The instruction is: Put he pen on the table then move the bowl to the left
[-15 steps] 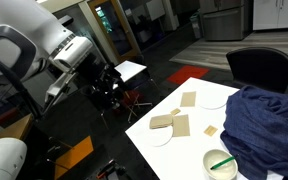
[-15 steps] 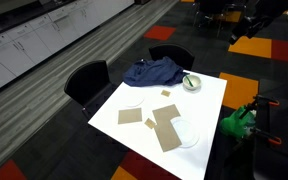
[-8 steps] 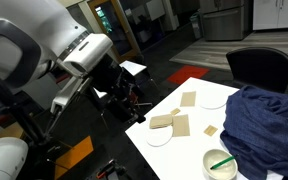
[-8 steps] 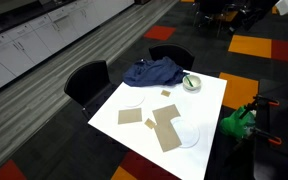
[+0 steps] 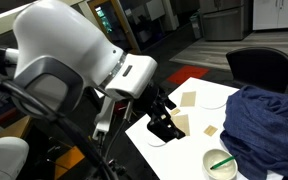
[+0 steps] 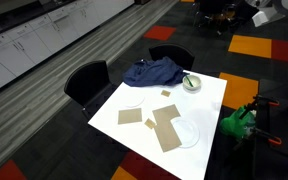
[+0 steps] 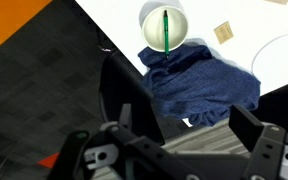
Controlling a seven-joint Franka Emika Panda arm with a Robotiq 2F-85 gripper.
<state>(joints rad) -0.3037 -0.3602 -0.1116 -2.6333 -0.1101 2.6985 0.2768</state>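
The cream-white bowl (image 5: 221, 163) stands near the white table's (image 5: 189, 155) edge beside the dark blue cloth (image 5: 264, 125). The green pen (image 5: 221, 159) lies in it. Both also show in an exterior view, the bowl (image 6: 191, 83) at the table's far corner. In the wrist view the bowl (image 7: 165, 25) with the pen (image 7: 167, 30) is at the top, beyond the cloth (image 7: 199, 85). My gripper (image 7: 189, 125) is open and empty, high up to the side of the cloth, well short of the bowl. In an exterior view the gripper (image 5: 164, 120) hangs by the table's edge.
Flat white plates (image 5: 212, 98) (image 6: 187, 135) and tan squares (image 5: 181, 125) (image 6: 166, 128) lie on the table. Black chairs (image 5: 259, 68) (image 6: 84, 82) stand at its sides. A green object (image 6: 237, 120) sits by the table on the floor side.
The arm has swung sideways beside the table. The gripper now hangs high by the table's edge. Bowl, pen and cloth have not moved.
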